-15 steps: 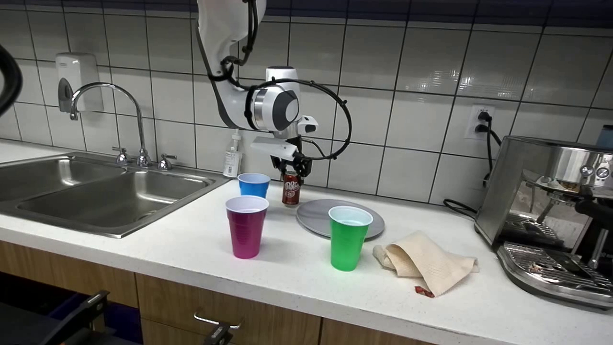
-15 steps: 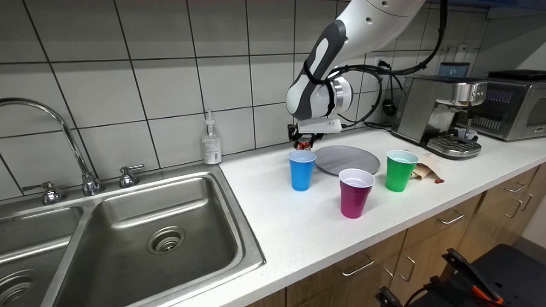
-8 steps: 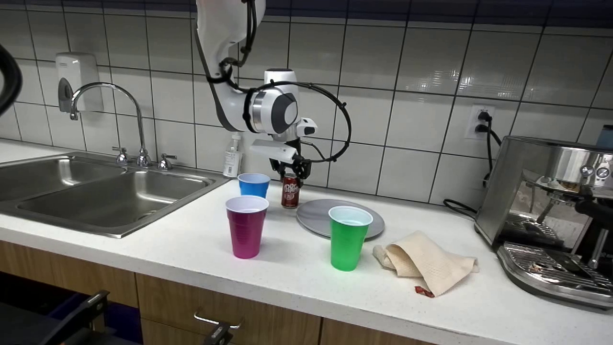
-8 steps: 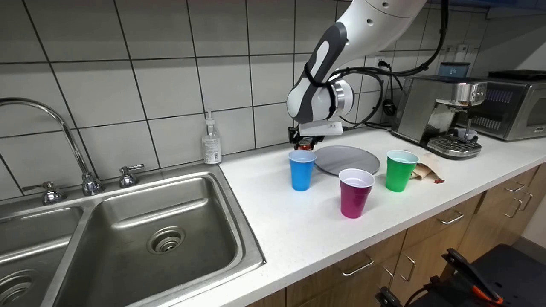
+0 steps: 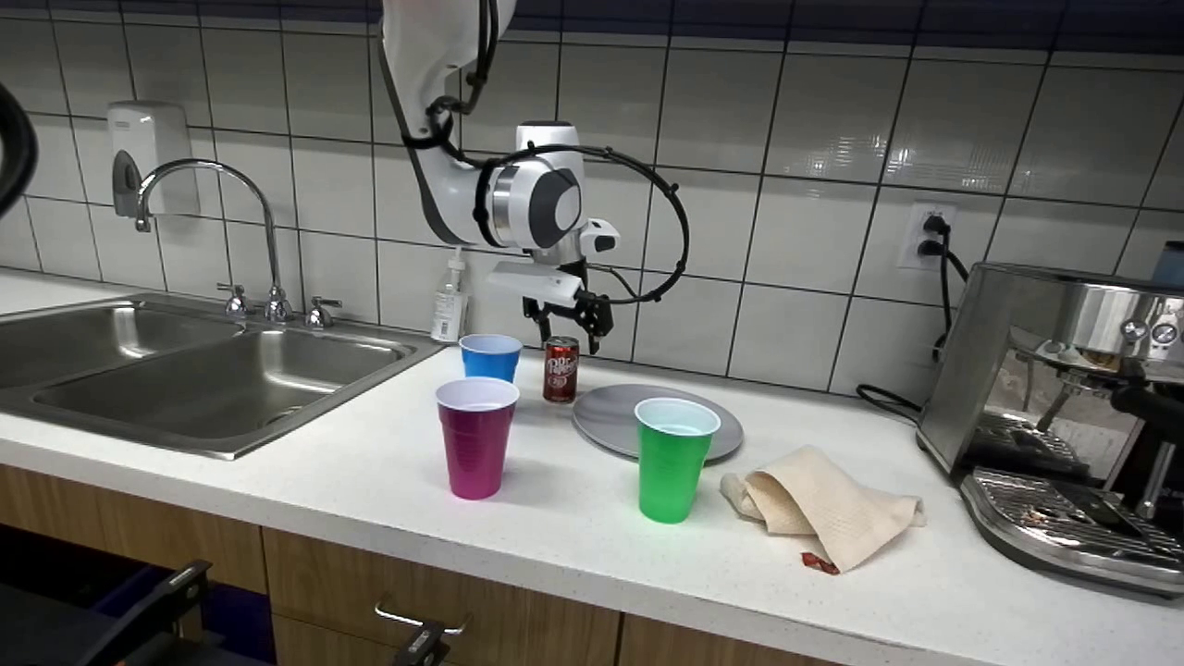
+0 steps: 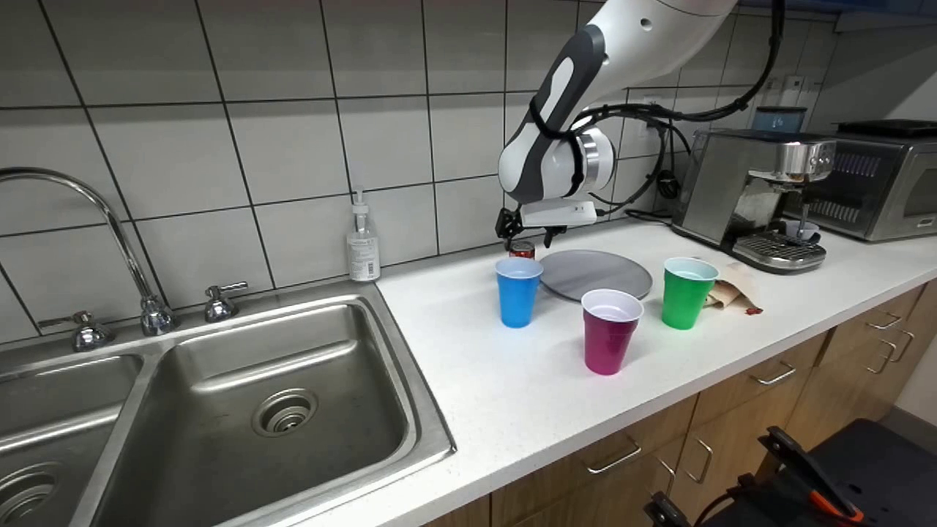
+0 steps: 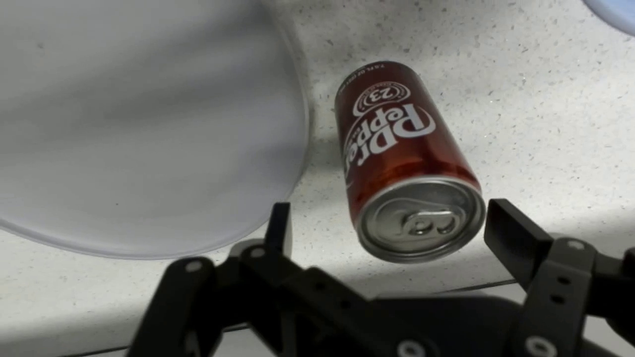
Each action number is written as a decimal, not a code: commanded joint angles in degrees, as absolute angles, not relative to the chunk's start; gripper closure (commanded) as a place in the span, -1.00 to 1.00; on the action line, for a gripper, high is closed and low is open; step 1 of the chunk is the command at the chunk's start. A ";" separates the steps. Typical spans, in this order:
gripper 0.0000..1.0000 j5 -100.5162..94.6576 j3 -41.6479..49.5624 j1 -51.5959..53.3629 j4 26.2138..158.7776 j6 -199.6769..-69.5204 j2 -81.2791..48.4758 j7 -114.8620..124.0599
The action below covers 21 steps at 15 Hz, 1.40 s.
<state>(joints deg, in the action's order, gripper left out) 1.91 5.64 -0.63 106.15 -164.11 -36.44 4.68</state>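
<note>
In the wrist view, the gripper (image 7: 389,220) is spread wide, and at its twelve o'clock the soda can (image 7: 394,136) is seen upright on the counter (image 7: 531,124) beside the plate (image 7: 163,148).

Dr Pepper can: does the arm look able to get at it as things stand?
Probably yes. The gripper is open; in the wrist view its fingers show either side of the upright Dr Pepper can, nothing else visible between. The gray plate lies beside it but doesn't seem to block.

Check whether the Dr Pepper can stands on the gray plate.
No, the wrist view shows the can on the counter beside the plate.
</note>
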 commanded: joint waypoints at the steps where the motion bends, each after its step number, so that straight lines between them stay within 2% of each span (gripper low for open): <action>1: -1.00 1.87 3.08 -4.74 110.16 -161.14 -31.26 -0.54; 9: -1.00 4.48 -1.60 -10.13 113.60 -159.84 -26.23 -7.53; 13: -1.00 6.56 -4.56 -13.00 114.58 -155.20 -23.86 -13.28; 21: -1.00 12.06 -4.95 -15.46 118.60 -148.25 -17.98 -25.39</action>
